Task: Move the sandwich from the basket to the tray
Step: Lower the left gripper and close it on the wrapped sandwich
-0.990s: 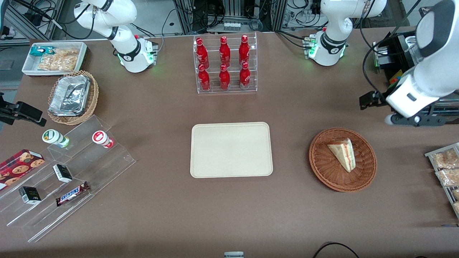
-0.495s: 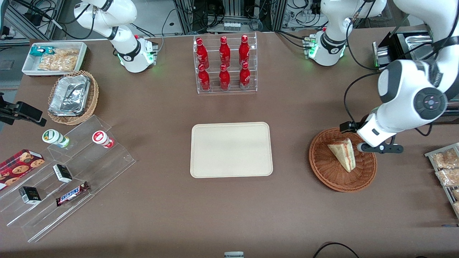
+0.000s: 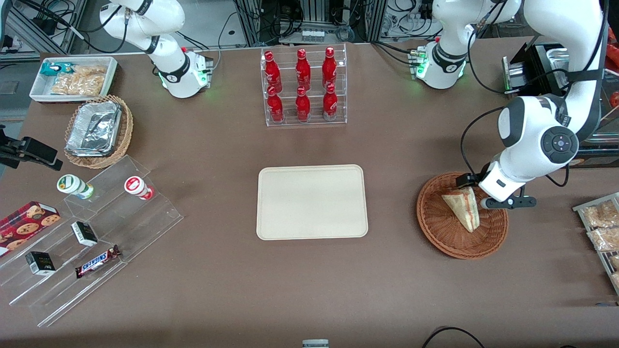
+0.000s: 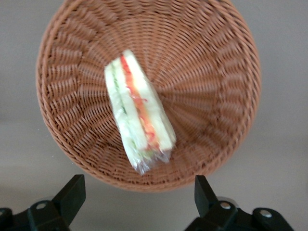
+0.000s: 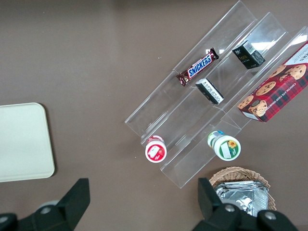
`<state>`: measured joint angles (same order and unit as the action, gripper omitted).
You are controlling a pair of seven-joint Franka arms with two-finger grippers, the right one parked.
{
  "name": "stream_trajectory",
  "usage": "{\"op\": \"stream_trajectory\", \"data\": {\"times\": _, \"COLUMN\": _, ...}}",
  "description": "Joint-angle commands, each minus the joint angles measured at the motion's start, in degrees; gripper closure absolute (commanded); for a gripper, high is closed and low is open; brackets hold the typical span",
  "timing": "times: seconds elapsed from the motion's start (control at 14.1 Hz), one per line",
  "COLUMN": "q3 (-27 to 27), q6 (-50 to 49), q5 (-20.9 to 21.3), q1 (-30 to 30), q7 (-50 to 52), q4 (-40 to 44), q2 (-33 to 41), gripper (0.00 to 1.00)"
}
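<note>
Clear rack (image 3: 303,86), six red bottles (image 3: 302,104) (two rows of three). Toward parked arm's end: bin (image 3: 36,92) with snacks, oval basket (image 3: 126,130) holding foil trays (image 3: 94,128), stepped stand (image 3: 145,222) with two cups (image 3: 75,186), Snickers (image 3: 97,261), cookie box (image 3: 26,223). Toward working arm's end: snack packets (image 3: 599,227).

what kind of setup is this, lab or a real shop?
Likely a robotics lab staged as a snack counter: cola bottles in an acrylic rack, cable clutter at the table's edge. The gripper hovers open above the sandwich in its basket.

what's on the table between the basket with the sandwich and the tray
Nothing: the front view shows only bare brown table between the basket and the tray. The open gripper hovers above the sandwich.
</note>
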<state>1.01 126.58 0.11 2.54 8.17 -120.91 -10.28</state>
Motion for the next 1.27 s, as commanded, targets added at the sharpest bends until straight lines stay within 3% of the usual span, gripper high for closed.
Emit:
{"op": "stream_trajectory", "data": {"times": 0.0, "q3": 0.0, "q6": 6.3, "q5": 0.0, "q1": -0.1, "q7": 8.8, "q4": -4.0, "q2": 0.7, "gripper": 0.00}}
{"op": "stream_trajectory", "data": {"times": 0.35, "q3": 0.1, "q6": 13.0, "q5": -0.3, "q1": -0.1, "q7": 29.1, "q4": -3.5, "q2": -4.1, "gripper": 0.00}}
{"op": "stream_trajectory", "data": {"times": 0.78, "q3": 0.1, "q6": 14.2, "q5": -0.3, "q1": -0.1, "q7": 30.2, "q4": -2.6, "q2": -8.2, "gripper": 0.00}}
{"op": "stream_trajectory", "data": {"times": 0.85, "q3": 0.1, "q6": 14.2, "q5": -0.3, "q1": -0.1, "q7": 30.3, "q4": -2.5, "q2": -8.5, "gripper": 0.07}}
{"op": "stream_trajectory", "data": {"times": 0.99, "q3": 0.1, "q6": 14.0, "q5": -0.4, "q1": -0.1, "q7": 30.9, "q4": -2.5, "q2": -8.2, "gripper": 0.75}}
{"op": "stream_trajectory", "data": {"times": 1.06, "q3": 0.1, "q6": 14.0, "q5": -0.3, "q1": 0.0, "q7": 30.6, "q4": -2.4, "q2": -7.9, "gripper": 0.86}}
{"op": "stream_trajectory", "data": {"times": 1.2, "q3": 0.3, "q6": 13.1, "q5": 0.4, "q1": 0.5, "q7": 27.9, "q4": 0.4, "q2": -8.2, "gripper": 0.91}}
